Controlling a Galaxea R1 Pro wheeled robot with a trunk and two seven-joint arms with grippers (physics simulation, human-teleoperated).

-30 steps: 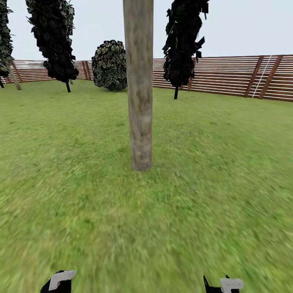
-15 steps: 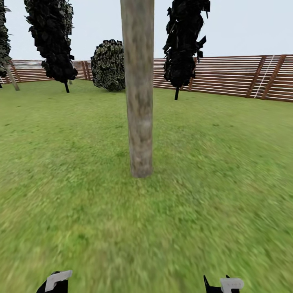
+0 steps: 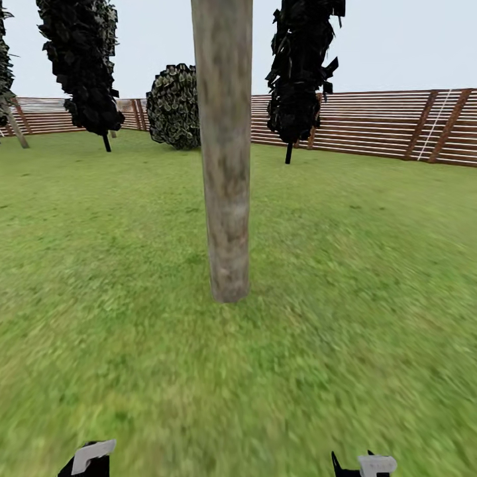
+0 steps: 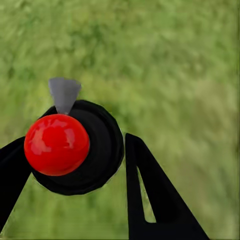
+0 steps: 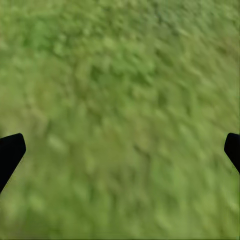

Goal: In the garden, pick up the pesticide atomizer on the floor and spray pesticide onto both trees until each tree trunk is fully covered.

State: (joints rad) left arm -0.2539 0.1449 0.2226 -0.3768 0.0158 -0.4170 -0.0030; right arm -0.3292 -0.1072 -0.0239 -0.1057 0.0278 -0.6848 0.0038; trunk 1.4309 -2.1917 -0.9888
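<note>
Head view: a thick tree trunk (image 3: pixel 225 152) stands upright straight ahead on the floor (image 3: pixel 132 278), mottled grey-brown bark, its top running out of the upper edge; its base meets the grass near the middle of the picture; the floor is blurry green grass all round.

Behind the trunk: a brown slatted wooden fence (image 3: pixel 371 126) bounds the garden; a rounded shrub (image 3: pixel 173 106) sits just in front of the fence, to the left of the trunk; three thin-stemmed dark-leaved trees, one at far left (image 3: pixel 81 63), one left of the shrub and one to the right of the trunk (image 3: pixel 301 66); pale grey sky above.

Left wrist view: left claw (image 4: pixel 75 165) is clamped on the pesticide atomizer (image 4: pixel 82 147); the bottle reads as a round black body seen end-on, with a shiny red ball on it and a small grey piece jutting out beyond; one black finger (image 4: pixel 150 195) lies against its side, the other at the opposite edge of the frame; grass beneath.

Right wrist view: right claw (image 5: pixel 120 150) has its fingers wide apart, only the two black tips showing at opposite edges; nothing between them but grass.

Head view, bottom edge: parts of both arms, black with pale grey pieces, left (image 3: pixel 89 458) and right (image 3: pixel 371 464), well short of the trunk.
</note>
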